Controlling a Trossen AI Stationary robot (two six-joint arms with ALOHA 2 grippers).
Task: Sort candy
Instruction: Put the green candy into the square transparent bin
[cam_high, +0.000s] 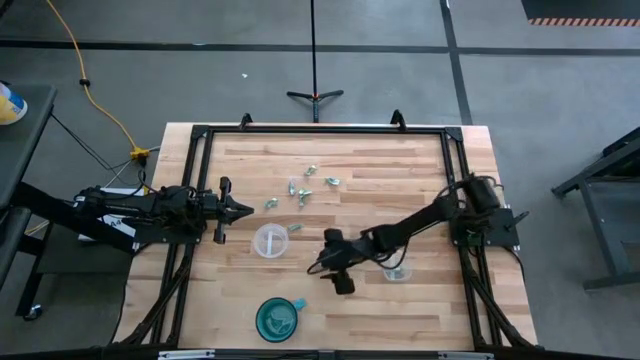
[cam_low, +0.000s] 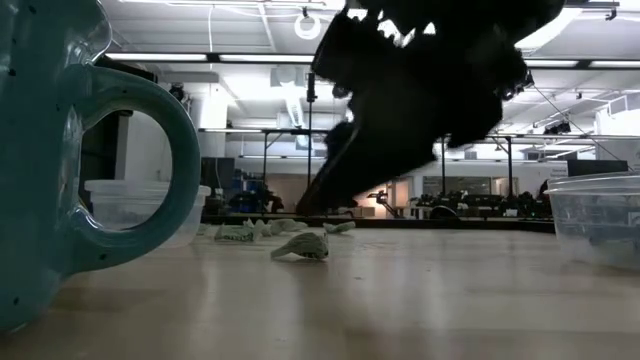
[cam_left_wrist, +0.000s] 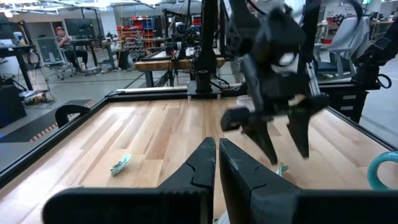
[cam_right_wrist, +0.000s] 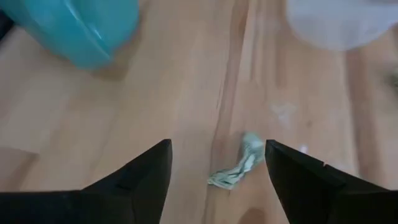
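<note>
Several small pale green and silvery wrapped candies (cam_high: 303, 188) lie scattered on the far middle of the wooden table. One candy (cam_right_wrist: 239, 168) lies flat on the wood by itself, and it also shows in the low view as the nearest candy (cam_low: 300, 247). My right gripper (cam_right_wrist: 217, 144) is open and hangs just above it, with a finger on either side and neither one touching. In the high view the right gripper (cam_high: 322, 265) is near the table's centre. My left gripper (cam_left_wrist: 217, 143) is slightly open and waits at the left side (cam_high: 250, 210).
A clear plastic cup (cam_high: 270, 241) stands left of the right gripper, and a second clear cup (cam_high: 397, 271) sits under the right arm. A teal handled bowl (cam_high: 277, 318) stands near the near edge. A black frame (cam_high: 320, 130) borders the table. A further candy (cam_left_wrist: 121, 163) lies ahead of the left gripper.
</note>
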